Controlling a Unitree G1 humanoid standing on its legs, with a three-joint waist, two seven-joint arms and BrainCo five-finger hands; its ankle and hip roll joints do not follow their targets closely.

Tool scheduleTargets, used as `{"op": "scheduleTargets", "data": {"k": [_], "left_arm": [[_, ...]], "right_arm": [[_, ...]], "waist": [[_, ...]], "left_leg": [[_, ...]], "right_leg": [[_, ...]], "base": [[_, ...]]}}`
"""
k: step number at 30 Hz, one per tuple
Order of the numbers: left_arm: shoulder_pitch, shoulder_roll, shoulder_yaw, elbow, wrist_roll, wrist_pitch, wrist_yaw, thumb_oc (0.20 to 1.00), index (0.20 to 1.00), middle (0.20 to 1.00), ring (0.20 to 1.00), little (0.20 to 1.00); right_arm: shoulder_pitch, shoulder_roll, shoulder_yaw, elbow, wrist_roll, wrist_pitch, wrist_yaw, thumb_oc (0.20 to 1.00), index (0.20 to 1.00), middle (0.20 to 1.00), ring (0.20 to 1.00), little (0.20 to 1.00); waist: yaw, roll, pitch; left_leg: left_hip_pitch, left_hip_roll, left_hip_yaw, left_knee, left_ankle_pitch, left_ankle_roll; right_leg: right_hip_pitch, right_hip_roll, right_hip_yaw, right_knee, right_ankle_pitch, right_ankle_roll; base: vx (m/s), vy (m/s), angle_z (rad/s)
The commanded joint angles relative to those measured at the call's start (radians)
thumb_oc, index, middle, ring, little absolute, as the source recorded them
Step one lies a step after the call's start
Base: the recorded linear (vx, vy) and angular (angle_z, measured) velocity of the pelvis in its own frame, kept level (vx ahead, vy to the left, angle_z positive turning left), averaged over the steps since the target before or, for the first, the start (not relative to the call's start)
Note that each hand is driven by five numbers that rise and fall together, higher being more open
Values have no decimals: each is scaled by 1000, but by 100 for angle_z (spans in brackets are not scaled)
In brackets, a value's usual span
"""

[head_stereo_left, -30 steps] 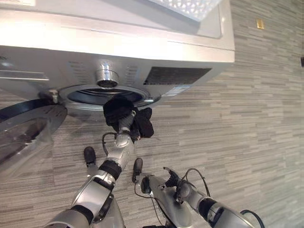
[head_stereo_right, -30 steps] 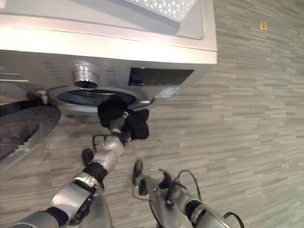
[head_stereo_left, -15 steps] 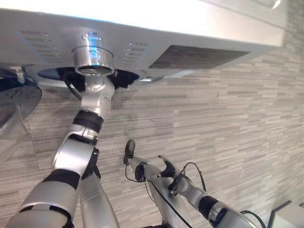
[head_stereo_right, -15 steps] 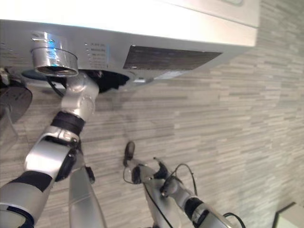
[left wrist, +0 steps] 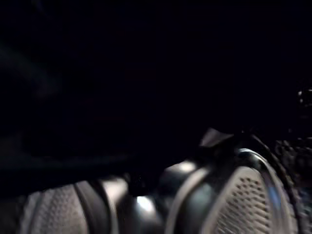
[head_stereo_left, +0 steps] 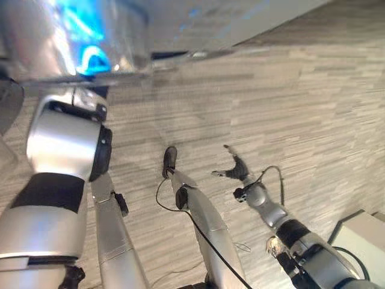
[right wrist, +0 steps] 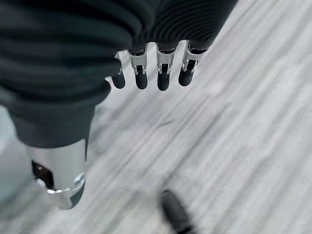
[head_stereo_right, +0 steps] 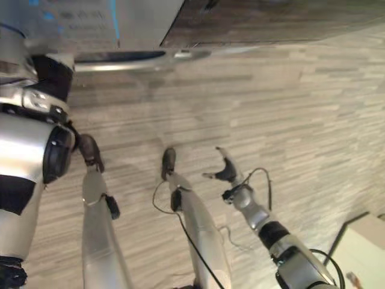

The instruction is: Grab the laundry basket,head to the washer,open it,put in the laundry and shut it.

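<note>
Left arm reaching into silver front-loading washer (head_stereo_left: 90, 36), left robot hand state unreadable in dark drum (left wrist: 234, 195); right robot hand (right wrist: 151, 73) slack-fingered, empty; laundry presumably soft, light, bunch-grab.

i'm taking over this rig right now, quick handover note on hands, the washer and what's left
Left hand: arm reaches into the silver front-loading washer; the hand is hidden inside the dark perforated steel drum, so its state can't be told.
Right hand: open, fingers relaxed, holding nothing, hanging low over the grey striped floor.
Done: washer is open.
Left: confirm the laundry is in the drum, withdraw the left arm, shut the door.
</note>
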Motion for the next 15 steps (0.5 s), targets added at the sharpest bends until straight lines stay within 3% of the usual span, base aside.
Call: {"op": "scheduleTargets", "data": {"k": [1, 4, 5, 6, 7, 8, 9, 10, 11, 12, 13, 14, 15], "left_arm": [[-176, 6, 9, -141, 32, -159, -21, 200, 200, 200, 200, 200], [-87, -38, 7, -219, 109, -129, 15, 200, 200, 200, 200, 200], [-65, -48, -11, -204, 129, -96, 7, 319, 319, 319, 319, 319], [-18, -50, -71, -157, 202, -2, -21, 1000, 1000, 1000, 1000, 1000], [-16, -51, -72, -157, 205, 2, -20, 1000, 1000, 1000, 1000, 1000], [23, -20, -162, -73, 340, 128, -75, 1000, 1000, 1000, 1000, 1000], [24, 17, -220, -36, 447, 178, -92, 1000, 1000, 1000, 1000, 1000], [23, 17, -220, -36, 447, 179, -91, 1000, 1000, 1000, 1000, 1000], [17, 97, -389, 57, 720, 295, -165, 1000, 1000, 1000, 1000, 1000], [4, 101, -466, 125, 850, 353, -204, 1000, 1000, 1000, 1000, 1000], [-1, 104, -484, 147, 882, 351, -202, 1000, 1000, 1000, 1000, 1000], [-27, 118, -556, 180, 1035, 398, -227, 1000, 1000, 1000, 1000, 1000], [-12, 122, -584, 177, 1102, 412, -231, 1000, 1000, 1000, 1000, 1000]], "right_arm": [[146, 0, -32, -16, -30, 20, -4, 1000, 1000, 1000, 1000, 1000], [187, 2, -44, -14, -37, 26, 12, 1000, 1000, 1000, 1000, 1000], [192, 4, -43, -11, -35, 26, 19, 1000, 1000, 1000, 1000, 1000], [205, 8, -40, 2, -31, 22, 29, 1000, 1000, 1000, 1000, 1000], [207, 12, -39, 3, -31, 21, 29, 1000, 1000, 1000, 1000, 1000], [213, 13, -32, 16, -25, 16, 47, 1000, 1000, 1000, 1000, 1000], [213, 16, -30, 22, -21, 8, 54, 1000, 1000, 1000, 1000, 1000], [212, 17, -30, 23, -21, 8, 54, 1000, 1000, 1000, 1000, 1000], [207, 11, -29, 34, -19, -12, 72, 1000, 1000, 1000, 1000, 1000], [189, 10, -23, 51, -14, -20, 73, 1000, 1000, 1000, 1000, 1000], [183, 13, -26, 71, -12, -22, 77, 1000, 1000, 1000, 1000, 1000], [167, 14, -17, 87, -10, -19, 79, 1000, 1000, 1000, 1000, 1000], [161, 11, -18, 89, -7, -23, 83, 1000, 1000, 1000, 1000, 1000]], "waist": [[-25, 80, -99], [-8, 97, -120], [-6, 102, -120], [3, 111, -126], [3, 107, -128], [16, 116, -131], [27, 124, -127], [27, 123, -126], [53, 139, -120], [64, 145, -116], [70, 145, -108], [78, 146, -102], [82, 146, -100]], "left_leg": [[-84, -15, -64, 154, -127, 34], [-126, -29, -72, 196, -145, 46], [-127, -31, -72, 199, -147, 49], [-125, -33, -69, 195, -143, 50], [-123, -33, -69, 193, -143, 50], [-106, -33, -62, 176, -134, 47], [-97, -32, -58, 162, -126, 47], [-96, -32, -57, 162, -126, 47], [-63, -28, -51, 119, -103, 46], [-38, -24, -46, 97, -89, 43], [-19, -23, -42, 85, -84, 43], [12, -18, -37, 53, -71, 39], [33, -18, -33, 35, -63, 38]], "right_leg": [[56, -85, 25, 112, -73, 93], [13, -94, 29, 166, -96, 85], [9, -93, 30, 172, -99, 82], [6, -92, 28, 178, -104, 76], [7, -92, 28, 177, -104, 75], [20, -91, 24, 164, -99, 74], [24, -89, 22, 159, -93, 75], [25, -89, 22, 158, -93, 75], [47, -85, 16, 137, -81, 80], [69, -80, 15, 120, -77, 81], [82, -77, 12, 110, -73, 82], [103, -72, 15, 93, -69, 86], [117, -68, 13, 80, -65, 86]], "base": [[72, -20, 23], [47, -29, 10], [11, 14, 5], [0, 0, 0], [-6, 33, 4], [-26, 38, 5], [-27, 41, 5], [-39, 60, 3], [-37, 52, 4], [-45, 61, -2], [-32, 27, -4], [-27, 30, -6], [-26, 31, -5]]}}
